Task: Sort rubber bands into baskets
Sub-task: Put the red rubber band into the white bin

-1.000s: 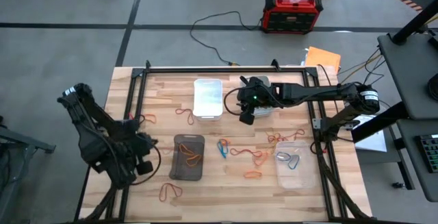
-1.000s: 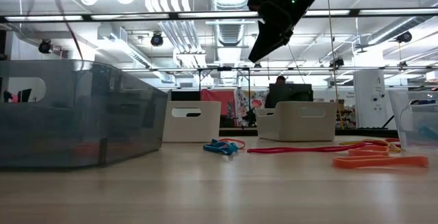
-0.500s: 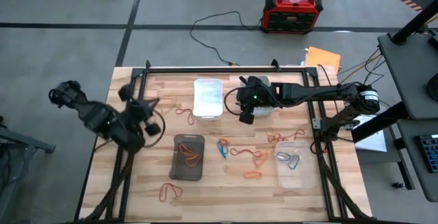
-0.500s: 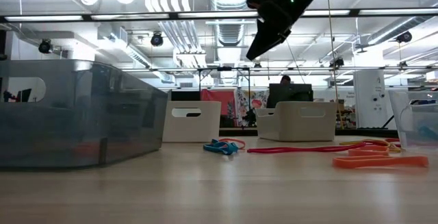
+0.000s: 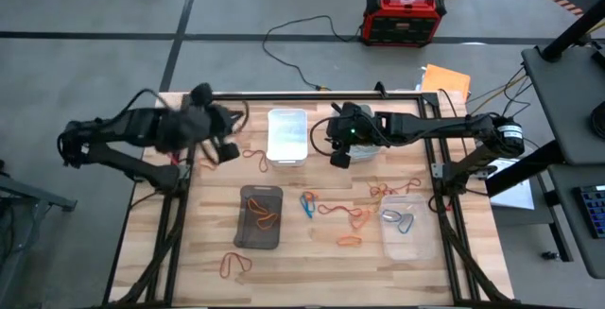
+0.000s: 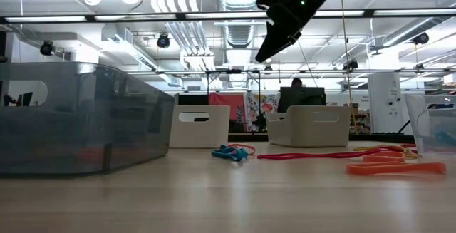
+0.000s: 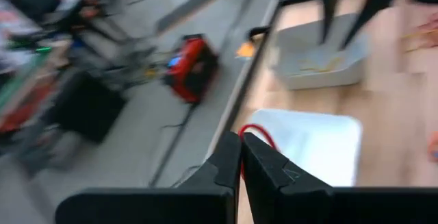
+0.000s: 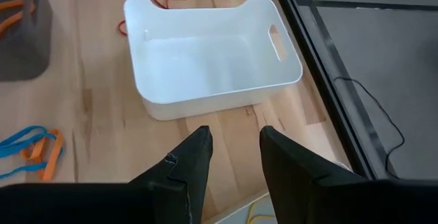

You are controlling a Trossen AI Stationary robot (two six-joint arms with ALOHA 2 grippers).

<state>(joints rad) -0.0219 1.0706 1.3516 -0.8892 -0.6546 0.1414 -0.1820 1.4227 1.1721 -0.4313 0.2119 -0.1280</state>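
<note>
1. Pale wood planks make up the table top, which fills the lower centre of the high view inside a black metal frame.
2. Four small plastic baskets stand on it: a white rounded basket at upper centre, a light grey basket just right of it and partly under the right arm, a dark smoky translucent basket at lower centre-left, and a clear basket at lower right.
3. Thin rubber bands in red, orange and blue lie scattered between the dark and clear baskets; a red one lies just left of the white basket, and another sits near the lower left edge.
4. An orange band rests inside the dark basket, and a pale loop inside the clear one.
5. At upper left of the high view, the left gripper hangs over the table near the white basket, its fingers pressed together on a thin red rubber band.
6. At upper centre, the right gripper hangs between the white and grey baskets, raised well above the table in the low view; its fingers stand apart and empty.
7. A red and black box sits on the grey floor at the top of the frame.
</note>
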